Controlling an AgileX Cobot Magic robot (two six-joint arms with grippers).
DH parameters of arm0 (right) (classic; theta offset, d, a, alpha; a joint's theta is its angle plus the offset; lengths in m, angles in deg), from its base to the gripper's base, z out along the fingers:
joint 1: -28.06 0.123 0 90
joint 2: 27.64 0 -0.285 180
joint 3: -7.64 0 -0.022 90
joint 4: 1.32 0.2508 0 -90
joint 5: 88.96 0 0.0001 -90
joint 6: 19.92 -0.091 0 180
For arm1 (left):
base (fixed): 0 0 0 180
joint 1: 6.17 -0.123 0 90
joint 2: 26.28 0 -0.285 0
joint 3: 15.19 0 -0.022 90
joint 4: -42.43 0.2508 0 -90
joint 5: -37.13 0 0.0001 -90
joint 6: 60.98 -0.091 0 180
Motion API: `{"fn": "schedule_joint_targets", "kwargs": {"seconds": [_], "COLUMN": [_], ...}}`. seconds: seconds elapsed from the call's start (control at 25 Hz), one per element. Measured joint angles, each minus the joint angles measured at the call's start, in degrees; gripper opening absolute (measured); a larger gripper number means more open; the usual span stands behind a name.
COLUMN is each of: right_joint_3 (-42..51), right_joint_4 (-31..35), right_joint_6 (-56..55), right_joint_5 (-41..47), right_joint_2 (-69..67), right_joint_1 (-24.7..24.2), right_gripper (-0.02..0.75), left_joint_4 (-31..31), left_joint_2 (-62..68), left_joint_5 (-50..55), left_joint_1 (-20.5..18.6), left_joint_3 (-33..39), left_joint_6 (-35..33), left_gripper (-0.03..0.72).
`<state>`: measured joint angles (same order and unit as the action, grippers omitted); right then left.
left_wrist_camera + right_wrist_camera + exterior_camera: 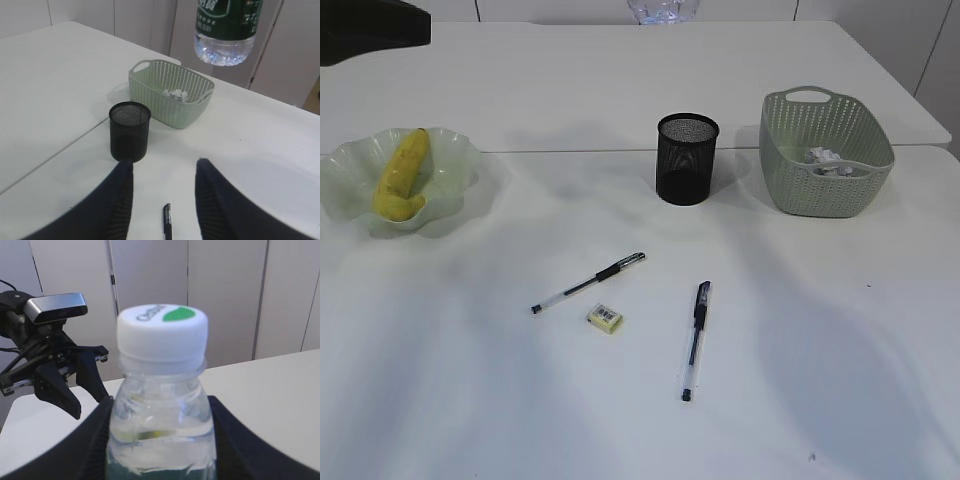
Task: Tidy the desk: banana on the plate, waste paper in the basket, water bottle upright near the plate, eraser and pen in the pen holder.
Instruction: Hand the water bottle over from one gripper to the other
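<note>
On the counter (620, 430), banana (402, 175) sits in the plate (470, 160), paper (825, 158) in the basket (790, 190), holder (687, 160) looks empty. Right gripper (160, 440) clamps the bottle (161, 405); left gripper (162, 195) partway apart, nothing in it.

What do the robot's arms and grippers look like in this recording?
Both grippers are dark, almost black. The left gripper has wedge-shaped fingers tapering to blunt tips, a grey camera bar mounted above it, and black cables looping at its side. Its fingers show smooth inner faces in its own wrist view. The right gripper's fingers are broad, dark and smooth. A black arm segment shows top left.
</note>
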<state>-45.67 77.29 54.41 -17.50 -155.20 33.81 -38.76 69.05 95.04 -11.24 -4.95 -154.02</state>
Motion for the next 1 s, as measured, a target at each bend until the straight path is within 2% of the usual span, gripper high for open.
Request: {"fn": "schedule_joint_targets", "kwargs": {"seconds": [0.36,0.56,0.8,0.88,1.0], "right_joint_3": [0.0,0.0,0.0,0.0,0.0], "right_joint_4": [-0.23,-0.98,-0.98,-0.86,-0.49], "right_joint_6": [0.0,-0.04,-0.4,-2.03,-5.59], "right_joint_5": [0.0,0.0,0.1,0.1,0.1], "right_joint_2": [0.0,0.0,0.0,0.0,0.0], "right_joint_1": [0.0,0.0,0.0,0.0,0.0], "right_gripper": [0.363,0.363,0.363,0.363,0.363], "left_joint_4": [-8.76,-10.2,-15.11,-15.71,-16.65], "left_joint_2": [0.34,0.34,0.34,0.34,0.34], "left_joint_5": [-1.38,-1.68,0.64,0.39,0.39], "left_joint_1": [0.0,0.0,0.0,0.0,0.24], "left_joint_3": [9.64,10.65,10.65,10.65,10.65], "left_joint_6": [-9.53,-10.54,-9.69,-9.3,-9.19], "left_gripper": [0.287,0.283,0.262,0.282,0.383]}}
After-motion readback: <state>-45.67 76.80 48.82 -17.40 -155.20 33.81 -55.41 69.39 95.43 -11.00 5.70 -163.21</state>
